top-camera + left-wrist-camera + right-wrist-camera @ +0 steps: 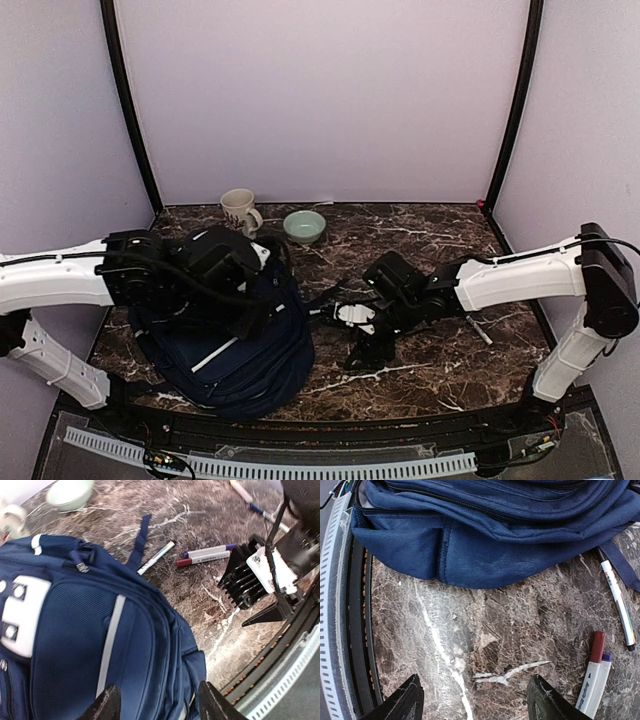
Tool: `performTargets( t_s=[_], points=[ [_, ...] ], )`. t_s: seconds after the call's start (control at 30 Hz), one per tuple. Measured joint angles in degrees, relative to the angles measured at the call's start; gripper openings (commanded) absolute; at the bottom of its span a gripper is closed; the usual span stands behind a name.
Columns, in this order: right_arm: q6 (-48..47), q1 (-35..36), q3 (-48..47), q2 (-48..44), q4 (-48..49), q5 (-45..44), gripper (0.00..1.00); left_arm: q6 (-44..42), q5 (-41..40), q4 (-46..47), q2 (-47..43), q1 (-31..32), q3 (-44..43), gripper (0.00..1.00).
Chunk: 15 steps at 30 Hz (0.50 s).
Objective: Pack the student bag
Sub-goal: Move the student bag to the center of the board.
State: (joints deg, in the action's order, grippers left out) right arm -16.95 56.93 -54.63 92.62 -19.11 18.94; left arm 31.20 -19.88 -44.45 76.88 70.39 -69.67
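Two pincers spread empty; student bag (250, 370) slumped at the top view's lower left.
Your left pincer (160, 707) hovers over its soft-looking fabric, right pincer (475, 700) over the surface (495, 630); pinch a seam fold.

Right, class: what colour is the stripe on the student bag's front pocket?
The stripe is greyish white; left wrist view.

top: high rear overview | wrists: close, facing down | shared: student bag (258, 352)
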Motion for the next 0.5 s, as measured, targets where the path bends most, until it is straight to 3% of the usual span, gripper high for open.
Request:
performTargets(
  t_s=[0.13, 0.5],
  points=[
    [-0.17, 0.0, -1.11, 0.0, -0.7, 0.85, 0.71, 5.88, 0.09, -5.55, -7.96, -0.04, 3.8, 0.55],
    [-0.87, 3.39, -13.03, 7.48, -4.35, -2.12, 0.72, 22.58, 4.42, -22.71, -17.59, -0.04, 15.1, 0.61]
  ],
)
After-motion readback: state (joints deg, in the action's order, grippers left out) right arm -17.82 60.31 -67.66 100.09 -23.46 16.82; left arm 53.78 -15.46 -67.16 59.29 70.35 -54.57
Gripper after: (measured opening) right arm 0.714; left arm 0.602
